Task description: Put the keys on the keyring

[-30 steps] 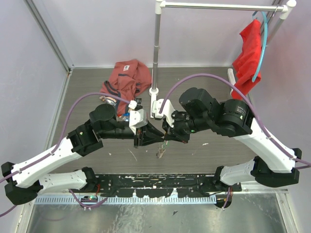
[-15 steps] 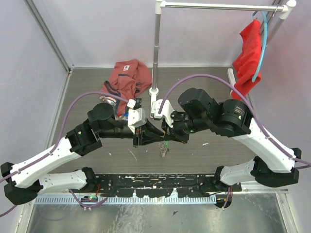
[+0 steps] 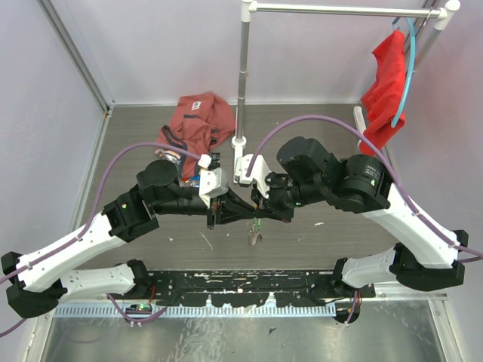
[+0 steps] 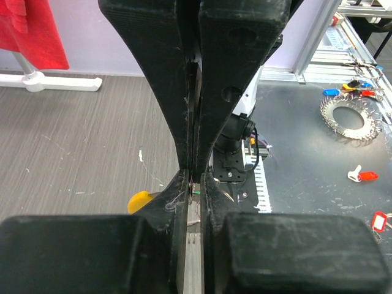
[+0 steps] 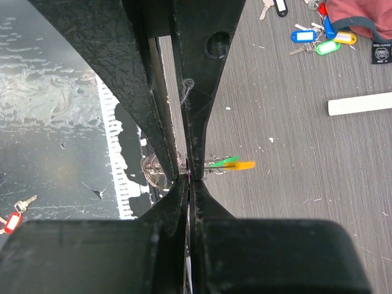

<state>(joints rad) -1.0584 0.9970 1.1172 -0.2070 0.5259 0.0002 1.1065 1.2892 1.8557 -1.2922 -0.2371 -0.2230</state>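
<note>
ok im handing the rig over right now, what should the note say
Right gripper: shut on the keyring, lifted off the table, orange tag beside it.
Left gripper: nearly closed, tip to tip with the right; what it pinches is hidden.
Loose keys: on the table by the red cloth.
Done: keyring picked up. Left: thread the loose keys on.
</note>
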